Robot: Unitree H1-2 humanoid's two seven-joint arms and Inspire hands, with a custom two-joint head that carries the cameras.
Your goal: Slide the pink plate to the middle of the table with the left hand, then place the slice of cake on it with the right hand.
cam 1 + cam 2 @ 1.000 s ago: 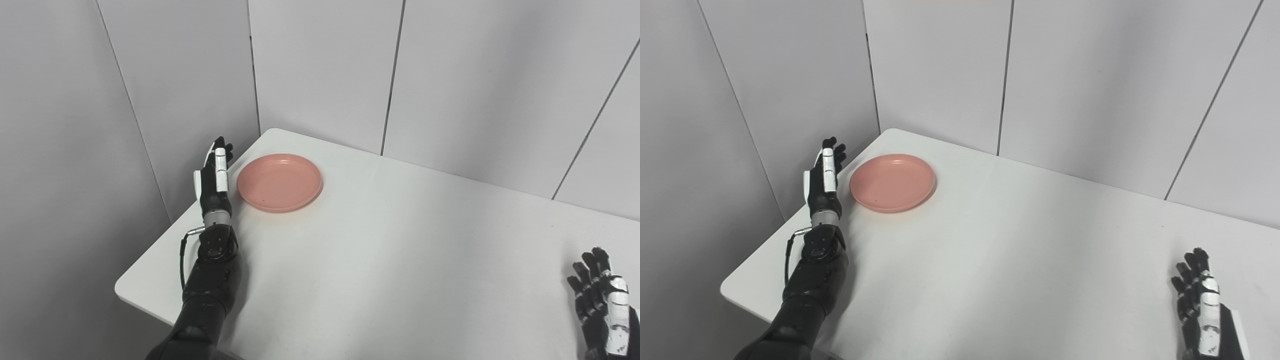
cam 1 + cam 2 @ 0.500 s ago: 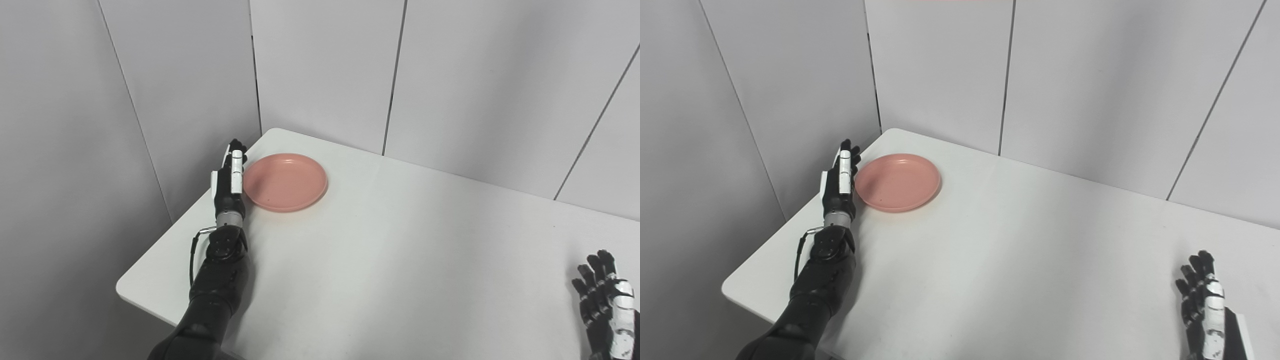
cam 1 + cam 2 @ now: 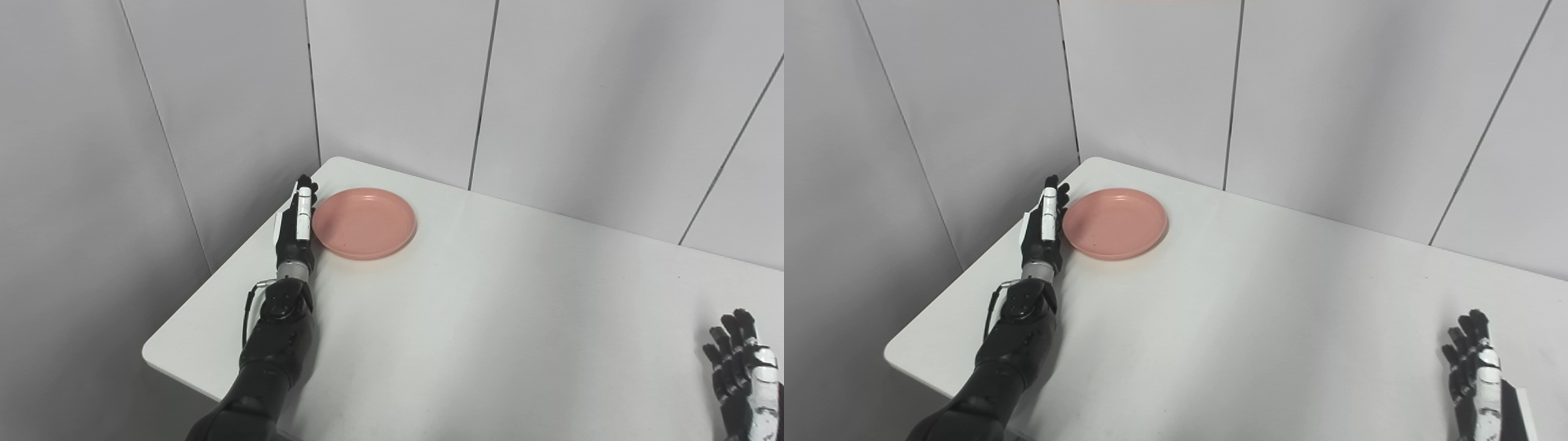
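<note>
Scene: a white table (image 3: pixel 490 318) set into a corner of plain grey wall panels (image 3: pixel 398 86), seen from the robot's head.
Pink plate (image 3: pixel 364 222): sits flat on the table near its far left corner, well short of the middle.
Plate contents: nothing in it; the inside is bare.
Left robot hand (image 3: pixel 295 223): stands on edge with fingers straight and held together, pointing away from the robot, its palm side against the plate's left rim. It holds nothing; it looks placed to push sideways.
Left arm (image 3: pixel 272 343): black, lying along the table's left side from the bottom edge.
Right robot hand (image 3: pixel 1475 367): low at the near right corner, well apart from the plate, fingers spread and pointing up, holding nothing.
Slice of cake: not visible in either view.
Progress: the first step, sliding the plate, appears to be at an early stage, since the plate lies far from the table's middle.
Left to do: most of the slide toward the middle, then the whole second step of setting the cake on the plate with the right robot hand.
</note>
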